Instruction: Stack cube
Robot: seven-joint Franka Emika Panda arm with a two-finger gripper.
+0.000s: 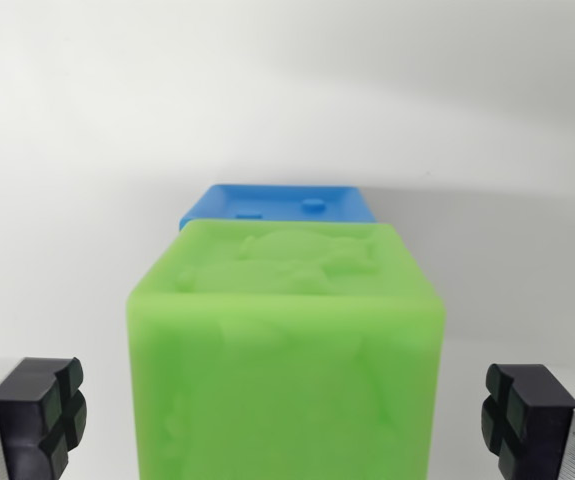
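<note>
A translucent green cube point(285, 360) with an embossed top fills the middle of the wrist view. Just past its far edge shows the top of a blue cube point(279, 203); the green cube hides the rest of it. Whether the two touch, or how they stand in height, I cannot tell. My gripper point(285, 418) is open, with the green cube between its fingers. The left black pad point(45, 408) and the right black pad point(519, 408) each stand a small gap away from the cube's sides.
A plain white surface point(77, 200) lies all around the two cubes, with a soft shadow to the right of the blue cube. No other objects appear.
</note>
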